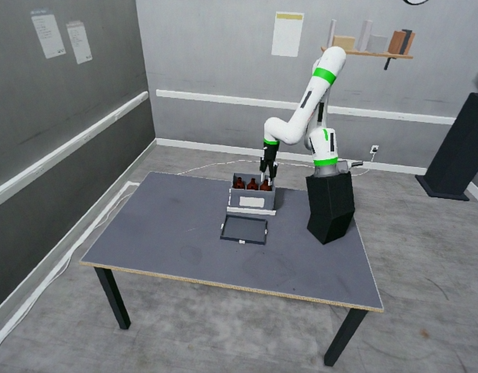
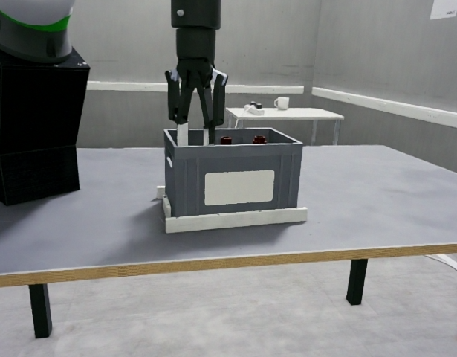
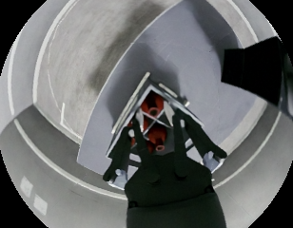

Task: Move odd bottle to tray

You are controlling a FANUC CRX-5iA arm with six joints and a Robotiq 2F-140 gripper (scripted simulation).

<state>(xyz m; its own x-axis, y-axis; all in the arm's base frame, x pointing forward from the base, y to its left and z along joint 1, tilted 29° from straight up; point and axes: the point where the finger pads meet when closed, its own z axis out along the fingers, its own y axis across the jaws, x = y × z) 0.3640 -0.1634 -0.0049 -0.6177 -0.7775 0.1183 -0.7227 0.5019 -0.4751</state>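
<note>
The grey crate (image 1: 234,200) (image 2: 240,153) stands on the table with brown-red bottles inside. Three bottles (image 1: 239,183) (image 1: 252,184) (image 1: 265,186) show in the top view, and two bottle tops (image 2: 225,140) (image 2: 259,140) in the exterior view. My gripper (image 1: 266,180) (image 2: 195,143) (image 3: 152,108) points down, its fingertips inside the crate at the end near the robot base. It is partly open, with fingers apart on either side of one bottle's neck (image 3: 154,112), and grips nothing visibly. Differences in neck thickness cannot be told. The dark tray (image 1: 245,229) holds nothing.
White bars (image 1: 251,210) (image 2: 235,219) lie along the crate's foot, one between crate and tray. The black robot pedestal (image 1: 330,204) (image 2: 36,115) (image 3: 251,66) stands beside the crate. The crate's walls and inner dividers surround the fingertips. A side table with a white mug (image 2: 282,103) stands farther off.
</note>
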